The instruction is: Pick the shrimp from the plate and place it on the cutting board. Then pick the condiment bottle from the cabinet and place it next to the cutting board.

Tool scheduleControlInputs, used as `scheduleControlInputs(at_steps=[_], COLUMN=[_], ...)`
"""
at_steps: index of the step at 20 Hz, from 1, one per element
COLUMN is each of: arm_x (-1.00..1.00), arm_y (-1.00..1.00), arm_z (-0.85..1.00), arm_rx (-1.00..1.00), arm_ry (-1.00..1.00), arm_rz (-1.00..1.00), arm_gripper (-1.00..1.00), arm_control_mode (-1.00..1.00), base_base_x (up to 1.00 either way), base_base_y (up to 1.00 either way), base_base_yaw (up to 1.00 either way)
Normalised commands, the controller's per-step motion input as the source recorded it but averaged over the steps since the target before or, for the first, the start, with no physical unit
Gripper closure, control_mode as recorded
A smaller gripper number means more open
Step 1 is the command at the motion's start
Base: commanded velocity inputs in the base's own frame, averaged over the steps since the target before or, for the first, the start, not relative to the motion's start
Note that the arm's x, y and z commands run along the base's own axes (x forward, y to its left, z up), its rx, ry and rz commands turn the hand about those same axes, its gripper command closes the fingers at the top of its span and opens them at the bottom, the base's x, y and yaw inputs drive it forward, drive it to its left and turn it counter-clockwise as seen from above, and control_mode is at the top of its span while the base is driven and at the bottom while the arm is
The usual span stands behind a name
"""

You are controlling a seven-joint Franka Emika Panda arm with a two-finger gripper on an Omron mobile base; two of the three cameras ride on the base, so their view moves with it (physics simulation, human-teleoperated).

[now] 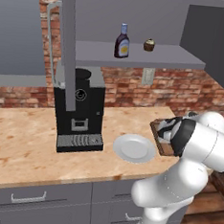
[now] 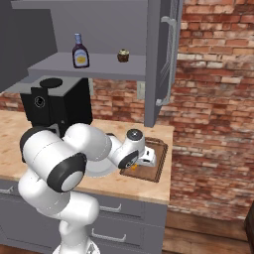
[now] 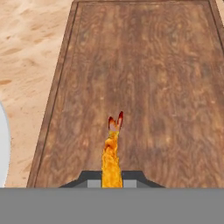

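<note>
The shrimp [image 3: 112, 153] was a thin orange strip with a forked, dark red tail, pinched between the fingers of the gripper [image 3: 112, 181], which were pressed tight on it. It hung just over the cutting board [image 3: 144, 87], near the board's closer end; whether it touched the wood I could not tell. From the right base view a small orange spot [image 2: 133, 167] showed under the hand at the board's [image 2: 154, 171] near edge.

The board was a dark brown rectangle with plain wavy grain and a darker raised rim. It lay on a table [image 1: 20, 139] of pale, mottled sandy-pink stone. Just beside the board sat the plate [image 1: 134, 148], round, flat, white-grey, with a low raised rim and a smooth bare face.

Further along the table stood a boxy black coffee machine [image 1: 79, 108] with a ribbed grey drip tray. Behind it ran a rough red brick wall [image 1: 183, 86]. Up on the flat grey shelf of the cabinet [image 1: 138, 54] stood the condiment bottle [image 1: 122, 42], upright, dark purple-brown, narrow-necked, with a yellowish label and a blue cap. A small brown cupcake [image 1: 148, 45] sat near it, apart from it
</note>
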Motion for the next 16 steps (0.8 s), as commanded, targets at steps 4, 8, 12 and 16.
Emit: scheduleControlInputs(at_steps=[4,8,12,16], arm_x=[0.00,0.00,0.00,0.00], arm_y=[0.00,0.00,0.00,0.00], arm_z=[0.00,0.00,0.00,0.00], arm_rx=[0.00,0.00,0.00,0.00], arm_ry=[0.00,0.00,0.00,0.00], arm_rz=[0.00,0.00,0.00,0.00], arm_gripper=[1.00,-1.00,-1.00,-1.00], arm_control_mode=[-1.00,-1.00,-1.00,-1.00], base_base_x=[0.00,0.00,0.00,0.00], base_base_y=[0.00,0.00,0.00,0.00], base_base_yaw=[0.00,0.00,0.00,0.00])
